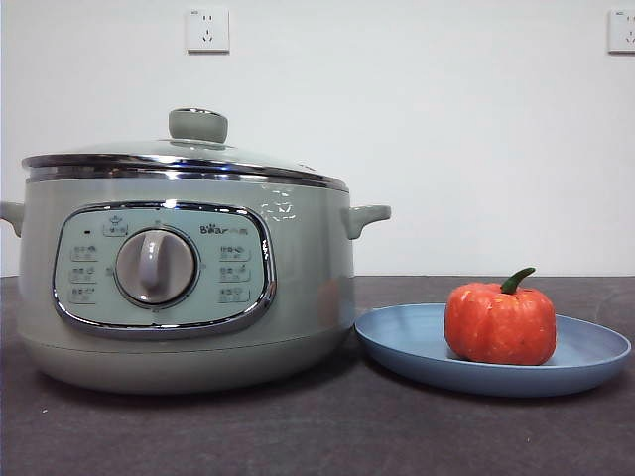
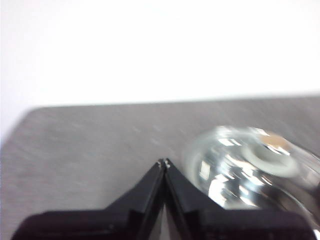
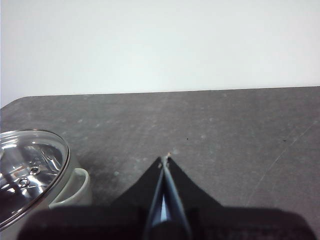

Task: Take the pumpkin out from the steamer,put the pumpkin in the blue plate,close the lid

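Observation:
The orange-red pumpkin with a green stem sits on the blue plate at the right of the front view. Left of the plate stands the sage-green steamer, and the glass lid rests closed on its rim, knob upward. Seen from the left wrist, the lid lies a little off to the side, with my left gripper shut and holding nothing above the table beside it. Over bare table my right gripper is shut and empty, the lid and a steamer handle off to one side.
The dark grey table carries the steamer and the plate. A white wall with two sockets rises behind. Neither arm shows in the front view.

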### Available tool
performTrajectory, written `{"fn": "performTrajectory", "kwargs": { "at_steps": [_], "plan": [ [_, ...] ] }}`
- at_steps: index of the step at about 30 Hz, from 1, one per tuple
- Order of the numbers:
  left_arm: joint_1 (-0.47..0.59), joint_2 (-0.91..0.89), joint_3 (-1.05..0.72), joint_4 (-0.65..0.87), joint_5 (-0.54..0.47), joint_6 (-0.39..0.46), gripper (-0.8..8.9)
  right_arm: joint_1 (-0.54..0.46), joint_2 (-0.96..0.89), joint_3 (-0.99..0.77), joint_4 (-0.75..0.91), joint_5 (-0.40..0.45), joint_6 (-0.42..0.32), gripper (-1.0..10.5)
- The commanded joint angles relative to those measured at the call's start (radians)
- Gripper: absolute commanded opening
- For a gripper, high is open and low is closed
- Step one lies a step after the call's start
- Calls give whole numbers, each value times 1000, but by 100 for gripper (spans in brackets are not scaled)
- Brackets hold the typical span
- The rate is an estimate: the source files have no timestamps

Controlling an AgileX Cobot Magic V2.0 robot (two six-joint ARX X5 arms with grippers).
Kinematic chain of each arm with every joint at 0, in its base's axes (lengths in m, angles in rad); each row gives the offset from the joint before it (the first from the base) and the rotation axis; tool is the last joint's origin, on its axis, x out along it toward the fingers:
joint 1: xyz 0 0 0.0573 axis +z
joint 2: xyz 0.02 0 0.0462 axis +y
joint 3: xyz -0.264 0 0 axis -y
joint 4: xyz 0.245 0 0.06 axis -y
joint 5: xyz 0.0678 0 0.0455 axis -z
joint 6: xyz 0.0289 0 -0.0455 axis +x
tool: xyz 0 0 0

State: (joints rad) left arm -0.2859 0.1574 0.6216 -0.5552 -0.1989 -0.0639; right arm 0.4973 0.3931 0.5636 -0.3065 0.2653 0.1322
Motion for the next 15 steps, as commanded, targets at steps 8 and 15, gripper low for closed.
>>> {"fn": "performTrajectory", "kwargs": {
  "at_steps": [8,15],
  "plan": [
    [254,-111,-416,250,23,17,-3,2,-1,-6,5,3,8,-11],
    [266,-127,-573,318,47,-21,-3,2,-1,-6,5,3,8,-11]
  ]
}}
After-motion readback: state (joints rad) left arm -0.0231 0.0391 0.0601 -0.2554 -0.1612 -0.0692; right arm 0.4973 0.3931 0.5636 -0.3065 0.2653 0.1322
